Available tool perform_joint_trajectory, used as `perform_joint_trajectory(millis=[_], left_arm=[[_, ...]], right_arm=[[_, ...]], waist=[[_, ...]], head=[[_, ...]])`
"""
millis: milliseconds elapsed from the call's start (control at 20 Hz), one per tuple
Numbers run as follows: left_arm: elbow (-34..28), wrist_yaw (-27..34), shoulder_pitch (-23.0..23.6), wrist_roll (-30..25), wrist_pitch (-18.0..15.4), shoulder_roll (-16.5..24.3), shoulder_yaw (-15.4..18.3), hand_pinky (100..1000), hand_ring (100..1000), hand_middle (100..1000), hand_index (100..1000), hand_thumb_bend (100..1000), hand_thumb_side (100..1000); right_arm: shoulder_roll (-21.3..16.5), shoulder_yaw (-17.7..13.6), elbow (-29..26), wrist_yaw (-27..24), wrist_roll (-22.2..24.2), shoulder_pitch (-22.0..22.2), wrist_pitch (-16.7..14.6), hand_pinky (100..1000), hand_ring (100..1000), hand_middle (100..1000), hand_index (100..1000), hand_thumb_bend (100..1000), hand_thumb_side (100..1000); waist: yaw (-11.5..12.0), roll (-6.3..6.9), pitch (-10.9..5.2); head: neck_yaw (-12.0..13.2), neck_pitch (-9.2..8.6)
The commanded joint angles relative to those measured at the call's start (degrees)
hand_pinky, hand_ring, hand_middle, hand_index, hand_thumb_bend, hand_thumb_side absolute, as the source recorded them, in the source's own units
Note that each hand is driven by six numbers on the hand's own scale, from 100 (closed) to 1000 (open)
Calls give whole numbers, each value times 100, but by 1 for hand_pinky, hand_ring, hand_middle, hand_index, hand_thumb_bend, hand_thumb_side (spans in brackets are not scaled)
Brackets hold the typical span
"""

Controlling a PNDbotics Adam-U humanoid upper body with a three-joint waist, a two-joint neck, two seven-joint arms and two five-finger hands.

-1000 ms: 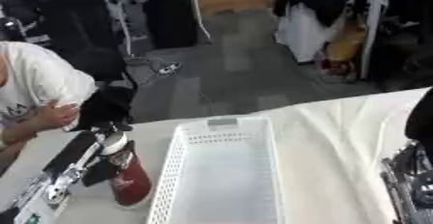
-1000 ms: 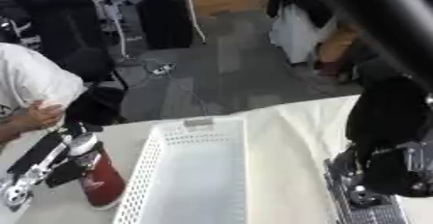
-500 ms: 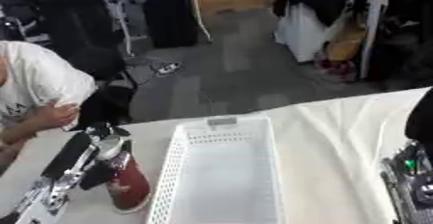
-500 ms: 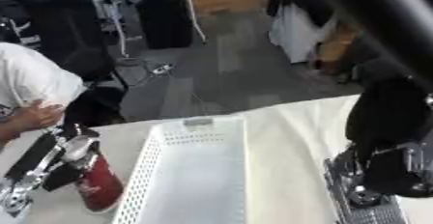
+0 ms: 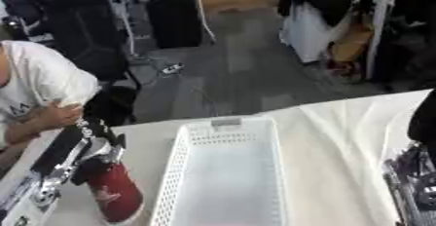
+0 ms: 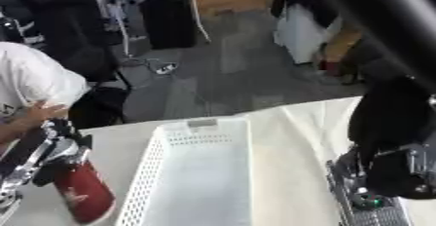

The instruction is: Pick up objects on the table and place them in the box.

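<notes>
The left hand [image 5: 92, 144] sits at 8 o'clock in the view, fingers curled around the top of a red bottle [image 5: 118, 197]. The bottle stands roughly upright, tilted slightly, just beside the left wall of the box [image 5: 223, 174]. Whether its base rests on the table [image 5: 340, 137] or is lifted clear cannot be determined.

The right hand [image 6: 374, 191] sits at 4 o'clock, raised above the table, well apart from the bottle. Its finger state cannot be told; only metal and dark parts show.

The box is a white perforated basket, lying lengthwise from 12 to 6 o'clock at centre. Its interior shows no objects.

Task progress, as a judgement: the grasp step is complete; the transfer is not. Remaining steps: lift the bottle over the left wall, which stands close to it, then lower and release inside the box.

Count:
- Bottles: one.
- Boxes: one.
- Objects inside the box: none visible.
- Other loose objects on the table: none visible.
</notes>
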Motion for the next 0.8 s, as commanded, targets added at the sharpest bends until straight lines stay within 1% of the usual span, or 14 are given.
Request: perform_joint_trajectory(millis=[50, 450, 500, 650, 700, 800], left_arm=[[-230, 100, -101, -9, 47, 313, 30, 100, 100, 190, 318, 100, 638], [-551, 211, -136, 11, 117, 478, 61, 100, 100, 186, 295, 100, 620], [-637, 240, -142, 24, 134, 515, 67, 100, 100, 186, 298, 100, 622], [-954, 287, -169, -1, 223, 647, 38, 100, 100, 181, 271, 100, 588], [-1073, 292, -173, -26, 265, 691, 22, 100, 100, 182, 279, 100, 597], [-1316, 269, -191, -82, 342, 775, -17, 100, 100, 169, 256, 100, 598]], right_arm=[[-53, 5, -61, -31, -72, -75, -95, 246, 352, 371, 454, 100, 1000], [-65, 3, -61, -36, -66, -66, -94, 246, 352, 371, 454, 100, 1000], [-68, 4, -61, -36, -65, -64, -94, 246, 352, 371, 454, 100, 1000], [-78, 9, -61, -37, -59, -57, -93, 246, 351, 370, 454, 100, 1000], [-81, 10, -61, -38, -56, -56, -93, 246, 352, 370, 454, 100, 1000], [-88, 13, -61, -41, -50, -51, -92, 246, 351, 370, 454, 100, 1000]], waist=[[20, -21, -93], [27, -10, -104], [28, -6, -106], [30, 7, -115], [31, 9, -117], [33, 17, -122]], head=[[19, -36], [17, -18], [14, -16], [8, -8], [8, -5], [9, 2]])
